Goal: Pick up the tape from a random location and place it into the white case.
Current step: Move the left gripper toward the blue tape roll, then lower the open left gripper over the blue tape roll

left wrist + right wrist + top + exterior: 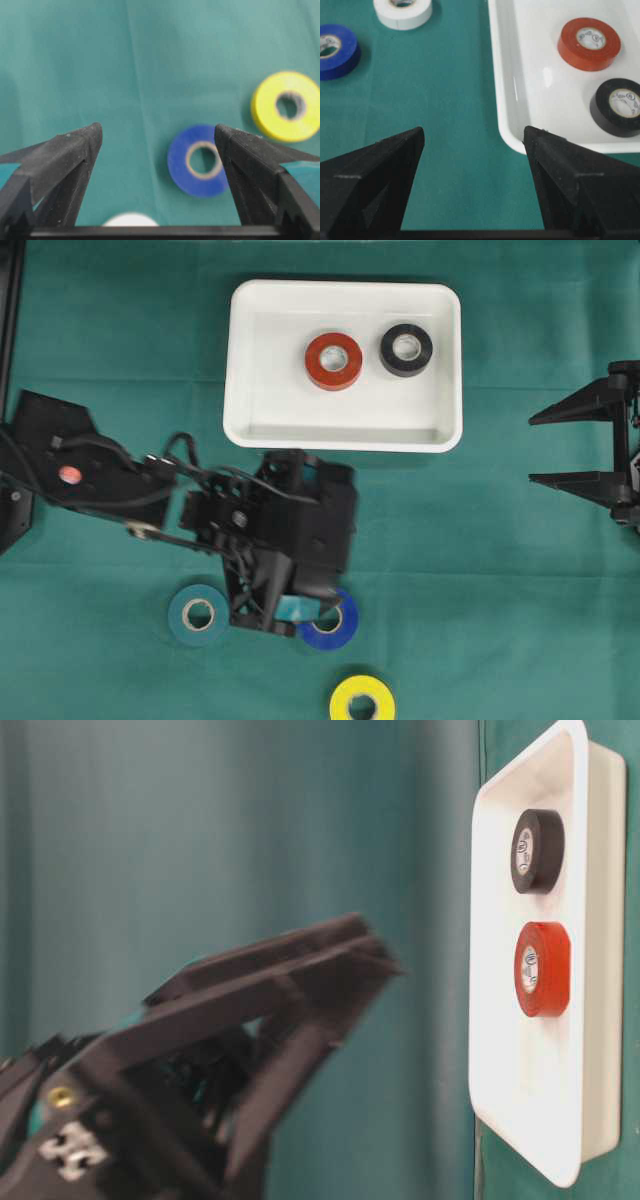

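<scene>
Two rolls already lie flat in the white case (245, 360): a red roll (333, 361) and, just beside it, a black roll (406, 349). So I judge the job partly done, with several rolls left out on the green cloth (500, 590). From overhead I count a teal roll (198, 614), a blue roll (335, 624) and a yellow roll (362, 704) at the bottom edge; the right wrist view also shows a white roll (403, 11), which my left arm hides from above.

I have the left gripper (268, 618) over the near rolls, its jaws spread wide and holding nothing. In the left wrist view the blue roll lies flat on the cloth, apart from both fingers and in the right part of the gap, close to the right finger (260, 175). The yellow roll sits beyond it, farther right. A sliver of the white roll shows at the bottom of that view. I read the blue roll as my next pick, though I would need to shift sideways to centre it before closing.

The right gripper (590, 445) waits at the right edge, well apart from the case, jaws parted and empty.
</scene>
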{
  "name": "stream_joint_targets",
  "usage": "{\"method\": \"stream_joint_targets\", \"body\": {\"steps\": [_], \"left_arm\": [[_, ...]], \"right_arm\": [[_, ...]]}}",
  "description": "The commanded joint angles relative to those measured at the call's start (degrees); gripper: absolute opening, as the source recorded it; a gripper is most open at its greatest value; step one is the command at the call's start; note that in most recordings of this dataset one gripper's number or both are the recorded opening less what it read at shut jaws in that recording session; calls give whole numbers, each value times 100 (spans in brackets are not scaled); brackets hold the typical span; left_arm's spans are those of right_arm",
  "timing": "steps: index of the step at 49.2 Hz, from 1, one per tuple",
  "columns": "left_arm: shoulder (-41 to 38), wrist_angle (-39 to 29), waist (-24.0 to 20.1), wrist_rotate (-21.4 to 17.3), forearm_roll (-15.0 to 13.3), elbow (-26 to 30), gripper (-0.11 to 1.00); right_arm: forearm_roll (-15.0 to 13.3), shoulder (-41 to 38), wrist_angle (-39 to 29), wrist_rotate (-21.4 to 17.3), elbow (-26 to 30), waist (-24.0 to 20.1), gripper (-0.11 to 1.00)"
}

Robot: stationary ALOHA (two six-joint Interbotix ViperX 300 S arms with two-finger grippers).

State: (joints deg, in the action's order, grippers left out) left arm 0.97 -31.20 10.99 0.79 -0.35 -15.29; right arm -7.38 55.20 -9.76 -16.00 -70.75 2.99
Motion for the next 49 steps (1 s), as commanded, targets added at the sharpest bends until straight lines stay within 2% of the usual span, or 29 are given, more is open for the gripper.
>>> {"method": "stream_joint_targets", "body": {"steps": [1, 8, 17, 49], "left_arm": [[-70, -483, 79, -9, 18, 457, 98], [-255, -993, 105, -9, 26, 791, 98], [-343, -1292, 105, -9, 26, 958, 98], [-352, -1266, 35, -9, 35, 923, 98]], "right_arm": [[-9, -53, 9, 9, 158, -9, 76], [-9, -53, -26, 9, 158, -18, 76], [-9, -53, -53, 9, 158, -9, 76], [-9, -53, -105, 18, 158, -9, 76]]}}
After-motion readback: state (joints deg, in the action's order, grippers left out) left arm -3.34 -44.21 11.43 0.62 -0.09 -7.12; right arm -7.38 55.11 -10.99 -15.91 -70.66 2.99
